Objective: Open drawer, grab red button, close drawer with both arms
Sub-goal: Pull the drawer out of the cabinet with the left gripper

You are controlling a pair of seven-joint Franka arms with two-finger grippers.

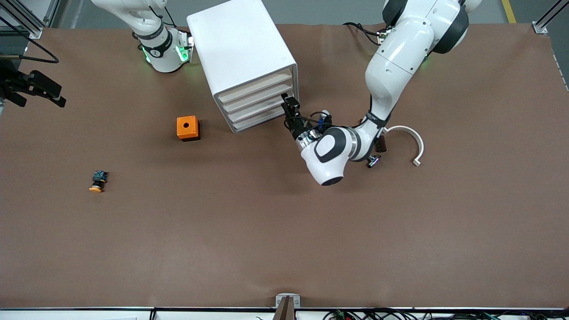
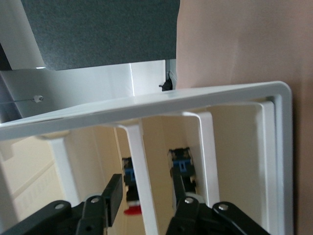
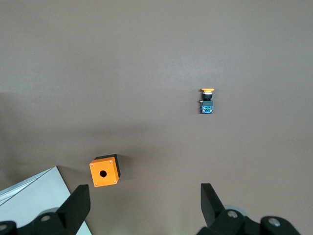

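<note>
The white drawer cabinet stands toward the robots' bases, and all its drawers are pushed in. My left gripper is at the drawer fronts' corner. In the left wrist view it is part open around the white handle bar of one drawer, one finger on each side. The button's red cap and black-and-blue body show in the open space beside that bar. My right gripper hangs open, high over the table near the orange cube, and is at the left edge of the front view.
The orange cube sits beside the cabinet. An orange-yellow capped button lies nearer the front camera. A white curved piece lies by the left arm. Another black-and-blue part shows in the neighbouring drawer.
</note>
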